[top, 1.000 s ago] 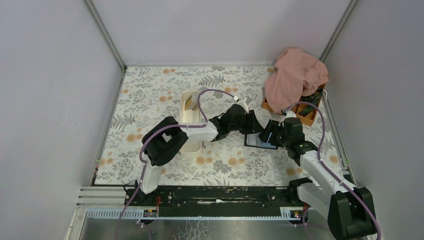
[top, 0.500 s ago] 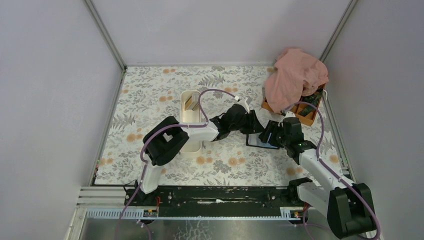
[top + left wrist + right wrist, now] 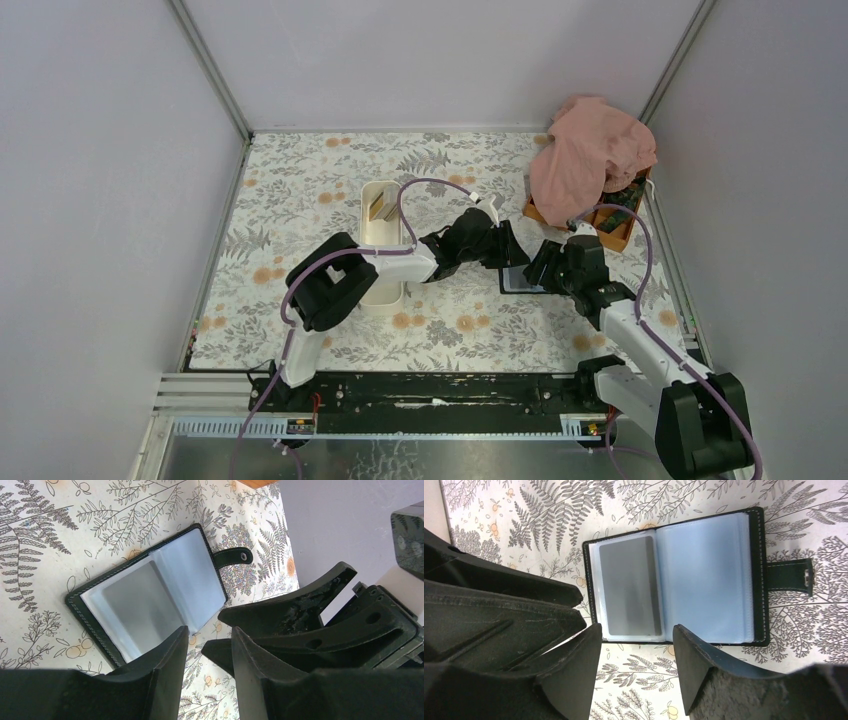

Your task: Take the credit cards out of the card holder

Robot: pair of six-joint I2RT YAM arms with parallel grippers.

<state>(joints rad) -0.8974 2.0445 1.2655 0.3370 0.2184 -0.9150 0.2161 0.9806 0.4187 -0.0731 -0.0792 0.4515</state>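
- The card holder (image 3: 704,575) lay open and flat on the flowered table cover (image 3: 549,510), just beyond the fingertips of the right gripper (image 3: 636,640), its clear bluish pocket pages facing up.
- The right gripper's jaws stood wide apart with nothing between them. One fingertip reached the holder's near edge, but the wrist view did not show whether it touched.
- A grey card (image 3: 630,586) sat inside the pocket page straight ahead of that gripper's left finger. The page ahead of its right finger showed only pale plastic.
- A black strap (image 3: 791,575) with a metal snap stuck out from the holder's edge farthest to the right gripper's right, lying on the cover.
- The left gripper (image 3: 208,635) hung over the cover with its jaws parted by a modest gap, gripping nothing. The open holder lay just ahead and to the left of its fingertips.
- The two grippers came close together from opposite sides of the holder. The right one's black fingers (image 3: 295,605) showed immediately to the right of the left one's in the left wrist view.
- From above, a long white tray (image 3: 366,225) lay behind the left gripper, beside its arm.
- A pink cloth (image 3: 590,150) was draped over an orange box (image 3: 612,236) beyond the right gripper.
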